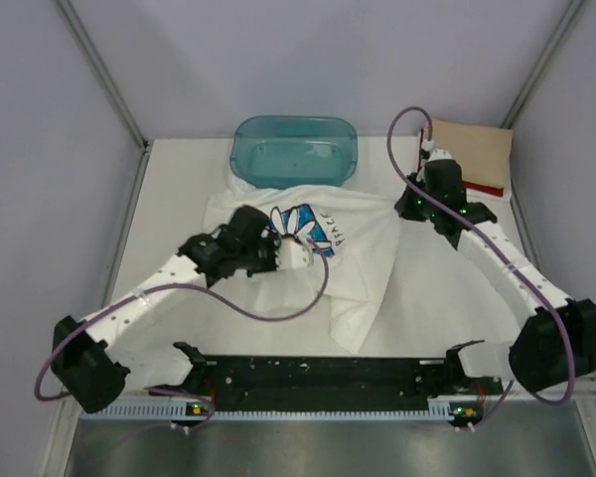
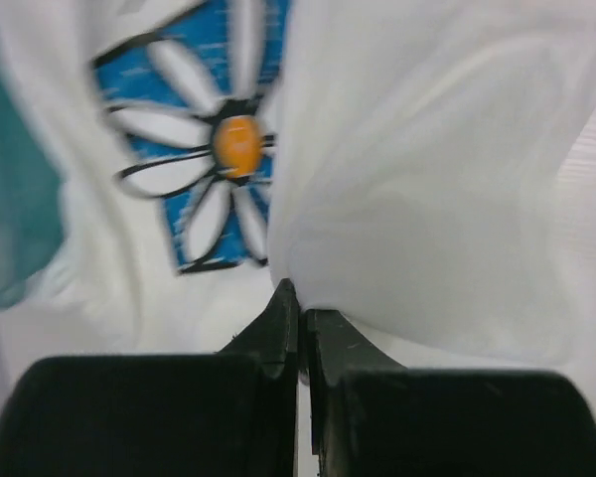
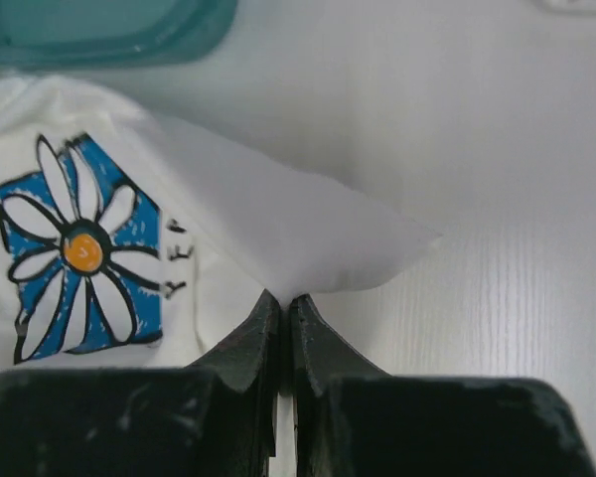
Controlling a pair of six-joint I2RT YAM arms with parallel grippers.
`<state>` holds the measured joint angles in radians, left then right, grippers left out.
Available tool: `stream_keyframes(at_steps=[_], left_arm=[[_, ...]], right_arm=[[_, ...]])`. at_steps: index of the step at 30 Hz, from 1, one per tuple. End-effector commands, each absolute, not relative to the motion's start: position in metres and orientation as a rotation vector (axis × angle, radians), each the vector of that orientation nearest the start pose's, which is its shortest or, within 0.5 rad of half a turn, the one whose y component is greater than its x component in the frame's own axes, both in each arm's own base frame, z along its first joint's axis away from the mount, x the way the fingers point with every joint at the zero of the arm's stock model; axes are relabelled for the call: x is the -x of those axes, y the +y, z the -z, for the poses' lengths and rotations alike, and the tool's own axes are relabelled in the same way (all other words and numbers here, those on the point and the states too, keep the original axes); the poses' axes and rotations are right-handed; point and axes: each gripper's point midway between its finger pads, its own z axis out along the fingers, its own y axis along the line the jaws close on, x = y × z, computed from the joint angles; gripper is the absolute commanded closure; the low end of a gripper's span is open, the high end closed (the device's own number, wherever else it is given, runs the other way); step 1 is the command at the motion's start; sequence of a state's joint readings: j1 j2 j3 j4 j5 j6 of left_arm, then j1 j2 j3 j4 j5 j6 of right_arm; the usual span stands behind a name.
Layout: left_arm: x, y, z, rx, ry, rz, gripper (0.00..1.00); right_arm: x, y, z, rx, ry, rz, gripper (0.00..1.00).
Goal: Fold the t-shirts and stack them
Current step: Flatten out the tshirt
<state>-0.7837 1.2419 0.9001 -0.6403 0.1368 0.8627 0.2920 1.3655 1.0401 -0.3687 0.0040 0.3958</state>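
White t-shirt (image 1: 348,288), blue-white daisy print (image 3: 79,248), orange centre; teal tub (image 1: 294,149); tan t-shirt (image 1: 472,149).

Three t-shirts are in view: one white t-shirt (image 1: 377,258), one tan t-shirt (image 1: 472,149) and one red t-shirt (image 1: 485,189), seen only as an edge. There is one teal tub (image 1: 250,164). Two robot arms are present, the left arm (image 1: 149,298) and the right arm (image 1: 507,258).

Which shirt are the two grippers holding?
The white t-shirt with the blue daisy print, pinched by the left gripper and right gripper; the tan t-shirt lies folded at the back right, untouched.
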Motion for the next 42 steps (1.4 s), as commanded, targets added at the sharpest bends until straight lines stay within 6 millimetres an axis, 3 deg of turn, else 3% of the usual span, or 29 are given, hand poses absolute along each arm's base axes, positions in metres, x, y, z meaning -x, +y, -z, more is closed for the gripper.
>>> stream_keyframes(at_steps=[1,7,11,16,19,21,27,31,37,42], left_arm=[[-0.258,-0.158,-0.233,-1.528,1.726,-0.008,1.0],[-0.261,-0.091,-0.347,-1.163,1.734,-0.275,1.0],[-0.243,-0.044,-0.419,-0.957,1.664,-0.444,1.0],[-0.201,-0.004,-0.482,-0.776,1.551,-0.525,1.0],[-0.184,0.015,-0.5,-0.715,1.509,-0.578,1.0],[-0.184,0.021,-0.503,-0.694,1.503,-0.614,1.0],[-0.227,0.005,-0.492,-0.721,1.532,-0.685,1.0],[-0.239,0.003,-0.498,-0.684,1.535,-0.699,1.0],[-0.189,0.023,-0.523,-0.63,1.463,-0.634,1.0],[-0.139,0.023,-0.525,-0.686,1.381,-0.504,1.0]], right_arm=[[-0.357,0.1,-0.273,-0.09,2.013,-0.288,1.0],[-0.311,0.1,-0.384,0.048,1.764,-0.37,1.0],[-0.263,0.097,-0.451,0.136,1.59,-0.417,1.0],[-0.216,0.105,-0.486,0.207,1.473,-0.532,1.0],[-0.196,0.116,-0.494,0.26,1.442,-0.624,1.0],[-0.195,0.121,-0.495,0.272,1.443,-0.654,1.0],[-0.251,0.115,-0.473,0.121,1.563,-0.582,1.0],[-0.262,0.109,-0.464,0.069,1.595,-0.543,1.0],[-0.22,0.096,-0.454,0.098,1.575,-0.525,1.0],[-0.162,0.131,-0.444,0.317,1.596,-0.771,1.0]])
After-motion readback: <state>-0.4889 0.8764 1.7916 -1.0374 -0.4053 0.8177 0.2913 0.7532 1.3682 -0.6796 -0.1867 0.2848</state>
